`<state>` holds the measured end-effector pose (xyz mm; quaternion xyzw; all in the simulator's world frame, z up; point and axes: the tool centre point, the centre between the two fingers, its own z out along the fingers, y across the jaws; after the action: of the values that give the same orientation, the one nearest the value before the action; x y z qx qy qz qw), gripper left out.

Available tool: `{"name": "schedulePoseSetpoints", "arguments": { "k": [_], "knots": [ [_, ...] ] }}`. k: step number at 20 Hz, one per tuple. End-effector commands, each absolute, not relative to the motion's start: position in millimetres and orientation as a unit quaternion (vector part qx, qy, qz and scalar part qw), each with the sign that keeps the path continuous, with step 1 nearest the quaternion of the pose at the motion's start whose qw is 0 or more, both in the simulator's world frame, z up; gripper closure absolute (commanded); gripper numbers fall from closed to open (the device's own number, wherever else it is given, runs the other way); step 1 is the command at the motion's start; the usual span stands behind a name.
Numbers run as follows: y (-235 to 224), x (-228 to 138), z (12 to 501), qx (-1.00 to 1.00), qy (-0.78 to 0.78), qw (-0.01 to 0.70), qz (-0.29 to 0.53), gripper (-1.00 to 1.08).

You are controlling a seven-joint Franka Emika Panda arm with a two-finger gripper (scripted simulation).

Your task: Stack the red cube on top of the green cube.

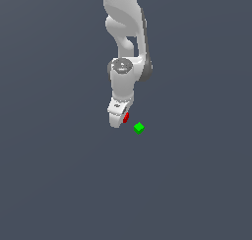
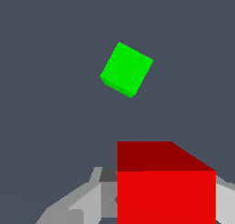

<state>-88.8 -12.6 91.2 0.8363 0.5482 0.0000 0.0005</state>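
The red cube [image 1: 126,117] shows as a small red sliver at the tip of my white gripper [image 1: 119,119] in the exterior view. In the wrist view the red cube [image 2: 165,186] sits large between my grey fingers [image 2: 78,204], so the gripper is shut on it. The green cube [image 1: 139,128] lies on the grey floor just to the exterior view's right of the gripper and slightly nearer the camera. In the wrist view the green cube [image 2: 126,68] lies apart from the red cube, turned at an angle.
The white arm [image 1: 125,37] comes down from the top of the exterior view. A plain grey floor [image 1: 59,185] lies all around; no other objects show.
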Motion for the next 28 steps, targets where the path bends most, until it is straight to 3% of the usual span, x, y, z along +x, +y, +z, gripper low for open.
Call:
{"name": "schedulePoseSetpoints", "arguments": {
  "k": [1, 15, 28],
  "knots": [
    [-12, -89, 104, 0.836, 0.548, 0.0, 0.0, 1.08],
    [-6, -86, 114, 0.836, 0.548, 0.0, 0.0, 1.08],
    [57, -69, 70, 0.836, 0.548, 0.0, 0.0, 1.08]
  ]
}}
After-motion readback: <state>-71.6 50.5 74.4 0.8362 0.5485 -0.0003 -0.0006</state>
